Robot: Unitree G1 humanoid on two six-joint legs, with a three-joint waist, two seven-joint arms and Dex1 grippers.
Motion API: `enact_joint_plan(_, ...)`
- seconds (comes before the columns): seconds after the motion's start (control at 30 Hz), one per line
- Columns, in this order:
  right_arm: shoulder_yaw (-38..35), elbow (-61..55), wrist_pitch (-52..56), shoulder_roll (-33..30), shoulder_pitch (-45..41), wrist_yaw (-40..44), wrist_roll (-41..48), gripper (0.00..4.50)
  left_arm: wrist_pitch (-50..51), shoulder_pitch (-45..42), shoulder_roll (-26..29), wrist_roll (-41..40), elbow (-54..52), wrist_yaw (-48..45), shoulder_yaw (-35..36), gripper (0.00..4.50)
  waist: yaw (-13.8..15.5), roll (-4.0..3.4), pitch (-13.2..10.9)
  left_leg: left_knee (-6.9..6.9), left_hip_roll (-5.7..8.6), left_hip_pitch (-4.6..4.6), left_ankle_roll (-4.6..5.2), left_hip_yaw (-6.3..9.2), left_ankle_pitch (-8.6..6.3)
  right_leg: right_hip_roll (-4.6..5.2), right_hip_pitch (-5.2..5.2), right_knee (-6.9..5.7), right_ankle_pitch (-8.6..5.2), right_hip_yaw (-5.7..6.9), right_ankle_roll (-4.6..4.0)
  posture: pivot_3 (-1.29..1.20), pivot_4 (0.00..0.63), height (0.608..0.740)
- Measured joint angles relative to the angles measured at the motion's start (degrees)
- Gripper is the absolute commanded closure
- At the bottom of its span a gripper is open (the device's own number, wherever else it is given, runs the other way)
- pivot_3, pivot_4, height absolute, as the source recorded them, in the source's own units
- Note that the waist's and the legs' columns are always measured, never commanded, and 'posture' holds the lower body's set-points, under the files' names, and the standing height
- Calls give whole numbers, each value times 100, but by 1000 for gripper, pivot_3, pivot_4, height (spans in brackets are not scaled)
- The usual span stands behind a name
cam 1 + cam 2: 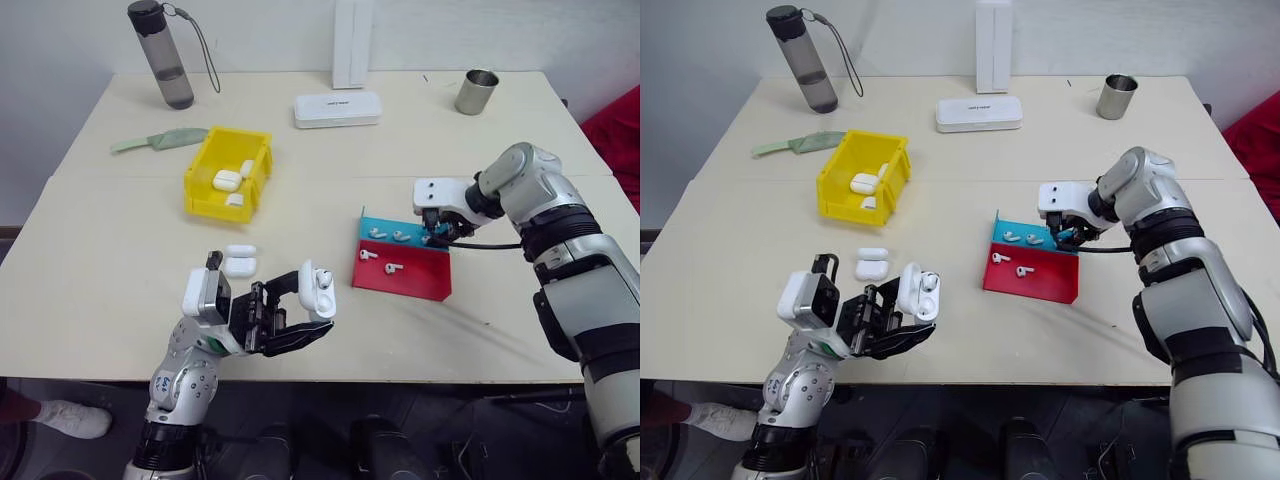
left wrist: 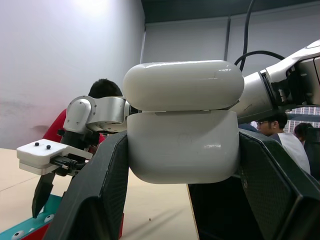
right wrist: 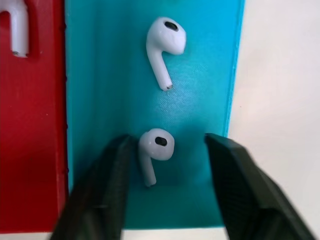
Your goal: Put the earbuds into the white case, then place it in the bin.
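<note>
L gripper [image 1: 300, 310] is raised above the near table edge, fingers clamped on an open white case [image 1: 319, 291], lid hinged up; looks like one bud already seated inside, though that's hard to confirm from the head cam. In the L wrist view the case [image 2: 182, 135] sits wedged between the two black fingers [image 2: 95, 200].

R gripper [image 3: 167, 165] points down over the blue step of the red and blue tray [image 1: 402, 262]. Its fingers stand apart, straddling one earbud [image 3: 154, 152] lying on the blue; one finger is just beside or touching it, the other has a gap. A 2nd earbud [image 3: 164, 47] lies further along the blue step, a 3rd [image 3: 18, 27] on the red part. Head cam shows approx. 3 buds on blue, 2 on red.

Yellow bin [image 1: 205, 180] sits well apart to the L of the tray w/ a few closed cases in it. One more case lies open on the table [image 1: 120, 270] between bin and L gripper.
</note>
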State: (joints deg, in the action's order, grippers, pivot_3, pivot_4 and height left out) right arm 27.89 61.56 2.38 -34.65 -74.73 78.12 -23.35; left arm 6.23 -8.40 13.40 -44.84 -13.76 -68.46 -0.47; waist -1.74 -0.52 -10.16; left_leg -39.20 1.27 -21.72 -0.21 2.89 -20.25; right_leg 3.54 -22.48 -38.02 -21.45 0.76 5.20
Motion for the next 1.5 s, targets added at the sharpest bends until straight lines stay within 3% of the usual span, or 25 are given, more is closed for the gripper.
enact_joint_plan(0.47,54,106,-27,84,-84,47,-200,3237,-1,-63,39,-2,113,-58,73,1719,-5,-1,1,-2,0,1,-1,0,0,0,-1,-7,0,0,0,0,150,740)
enact_joint_plan(0.6,44,140,-22,97,-93,55,-197,4035,-3,-89,39,-2,124,-88,115,1719,-7,-1,1,-3,0,2,-1,0,1,0,0,-10,0,0,0,0,150,740)
enact_joint_plan(0.97,-567,-267,332,5,-36,259,333,4035,-2,-126,-60,-6,133,-117,120,1719,-4,-1,0,-6,1,2,-1,-1,0,1,-5,-34,0,-2,0,0,150,740)
enact_joint_plan(1.17,-2330,-2504,1991,-536,775,871,2344,4035,16,-410,-123,-85,320,-185,138,1719,36,0,0,-26,2,1,1,9,-1,2,3,-49,0,7,0,0,150,740)
enact_joint_plan(1.27,-3492,-4537,3564,-479,1961,814,3988,4035,72,-518,-137,-180,383,-225,189,1719,52,2,1,-30,0,0,-1,20,-2,0,7,-54,0,14,0,0,150,740)
enact_joint_plan(1.4,-4803,-6818,5834,439,2973,-458,6143,4035,139,-744,-183,-247,537,-224,211,1719,6,2,1,-31,-2,-4,-2,19,-1,-5,5,-64,0,7,0,0,150,740)
enact_joint_plan(1.5,-5333,-8029,6739,1252,3322,-1714,7565,4035,194,-809,-235,-259,562,-228,191,1719,14,2,2,-35,-2,1,-7,26,1,-5,4,-64,0,7,0,0,150,740)
